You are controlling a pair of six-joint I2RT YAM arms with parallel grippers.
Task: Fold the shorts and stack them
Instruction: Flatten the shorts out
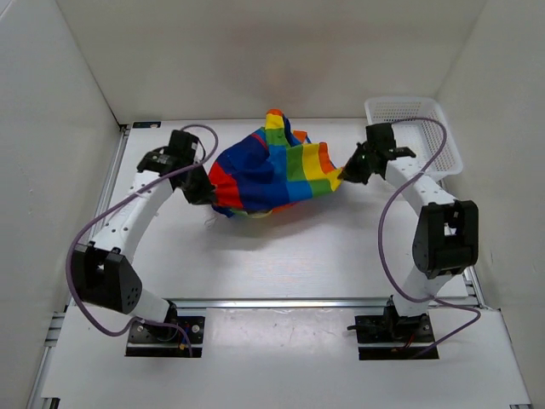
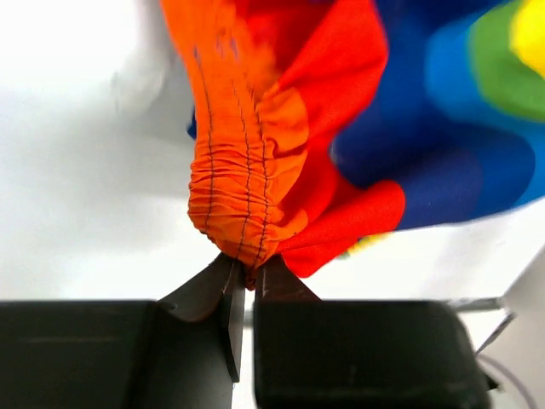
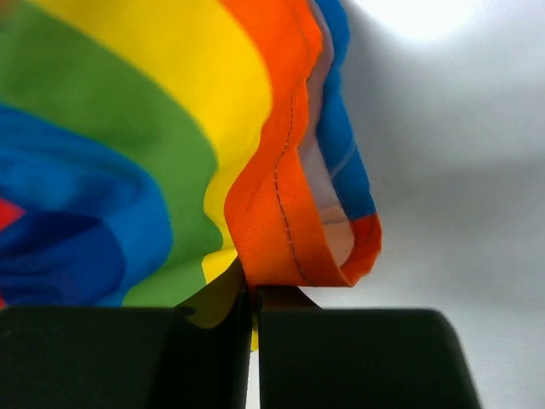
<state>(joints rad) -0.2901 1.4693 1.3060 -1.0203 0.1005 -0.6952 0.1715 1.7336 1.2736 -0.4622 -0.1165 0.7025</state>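
Note:
The shorts [image 1: 271,175], striped red, orange, yellow, green and blue, hang bunched between the two arms above the middle of the table. My left gripper [image 1: 197,189] is shut on their gathered orange waistband [image 2: 238,187] at the garment's left end, the cloth pinched at the fingertips of the left gripper [image 2: 247,274]. At the right end my right gripper [image 1: 347,173] is shut on the orange hem [image 3: 285,230], the stitched edge clamped at the tips of the right gripper [image 3: 253,291]. The shorts [image 3: 128,145] fill the left half of the right wrist view.
A white plastic mesh basket [image 1: 415,129] stands at the back right corner, just behind the right arm [image 1: 443,230]. White walls close in the table on three sides. A metal rail [image 1: 281,302] crosses the table in front of the arm bases.

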